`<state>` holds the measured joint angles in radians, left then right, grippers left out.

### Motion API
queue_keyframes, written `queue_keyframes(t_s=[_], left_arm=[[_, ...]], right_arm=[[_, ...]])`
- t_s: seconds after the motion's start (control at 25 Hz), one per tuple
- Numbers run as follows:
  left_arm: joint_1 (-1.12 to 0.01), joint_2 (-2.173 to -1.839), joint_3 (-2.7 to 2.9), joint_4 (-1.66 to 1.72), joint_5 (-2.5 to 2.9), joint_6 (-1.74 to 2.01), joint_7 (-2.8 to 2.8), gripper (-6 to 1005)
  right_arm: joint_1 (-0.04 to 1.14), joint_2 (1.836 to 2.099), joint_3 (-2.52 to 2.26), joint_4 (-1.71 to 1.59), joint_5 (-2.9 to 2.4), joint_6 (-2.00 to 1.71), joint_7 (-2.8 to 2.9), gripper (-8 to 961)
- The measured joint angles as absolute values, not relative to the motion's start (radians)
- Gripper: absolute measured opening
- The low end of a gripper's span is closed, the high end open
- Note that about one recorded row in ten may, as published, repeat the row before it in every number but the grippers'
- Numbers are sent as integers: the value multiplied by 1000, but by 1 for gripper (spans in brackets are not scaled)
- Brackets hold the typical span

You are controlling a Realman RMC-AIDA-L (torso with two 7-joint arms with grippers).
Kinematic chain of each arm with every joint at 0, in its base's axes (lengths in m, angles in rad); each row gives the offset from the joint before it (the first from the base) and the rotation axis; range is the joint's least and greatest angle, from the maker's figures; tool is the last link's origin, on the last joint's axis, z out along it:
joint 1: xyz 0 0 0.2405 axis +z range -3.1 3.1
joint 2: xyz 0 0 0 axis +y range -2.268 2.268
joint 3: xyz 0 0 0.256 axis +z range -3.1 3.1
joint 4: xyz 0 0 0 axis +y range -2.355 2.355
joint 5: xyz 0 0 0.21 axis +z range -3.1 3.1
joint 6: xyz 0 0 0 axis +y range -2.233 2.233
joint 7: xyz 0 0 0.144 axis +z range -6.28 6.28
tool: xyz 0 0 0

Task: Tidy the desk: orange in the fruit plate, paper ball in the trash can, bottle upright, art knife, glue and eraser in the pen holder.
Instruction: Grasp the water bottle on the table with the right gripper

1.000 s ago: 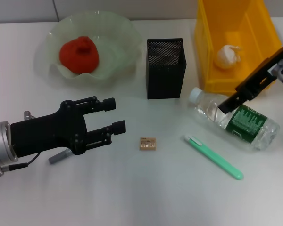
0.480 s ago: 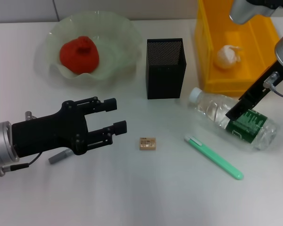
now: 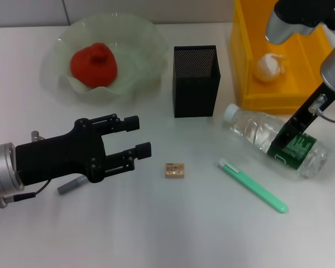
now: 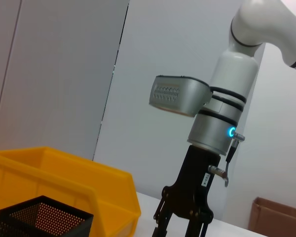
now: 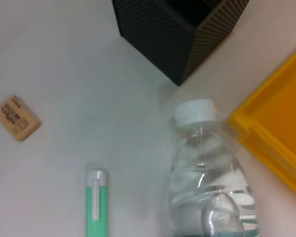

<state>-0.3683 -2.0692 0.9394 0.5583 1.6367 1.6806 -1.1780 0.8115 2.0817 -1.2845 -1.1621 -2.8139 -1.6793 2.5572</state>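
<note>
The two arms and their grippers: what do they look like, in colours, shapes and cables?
The left gripper is matte black with two blocky fingers on linkages, on a silver cylindrical wrist with thin cables. The right gripper is also black, below a white and grey arm with black rings, a blue light and a grey cable.

The left tool (image 3: 138, 137) is covering most of the grey glue (image 3: 70, 185). The right tool's (image 3: 286, 139) fingertips are hiding behind its own body against the bottle (image 3: 276, 140).

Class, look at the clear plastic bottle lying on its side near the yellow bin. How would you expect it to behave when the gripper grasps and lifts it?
The bottle lies on its round side, so it may roll if nudged. Its clear wall looks smooth, probably slippery. It seems mostly full, likely fairly heavy, and may dent when squeezed. The right gripper is over its label.
</note>
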Motion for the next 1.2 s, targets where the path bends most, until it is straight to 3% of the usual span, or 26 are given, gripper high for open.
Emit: queue_keyframes(t_s=[1.2], left_arm=[[-370, -2069, 937, 544, 1637, 1680, -1178, 594]], right_arm=[[793, 2088, -1409, -1034, -2765, -1552, 2540, 757]])
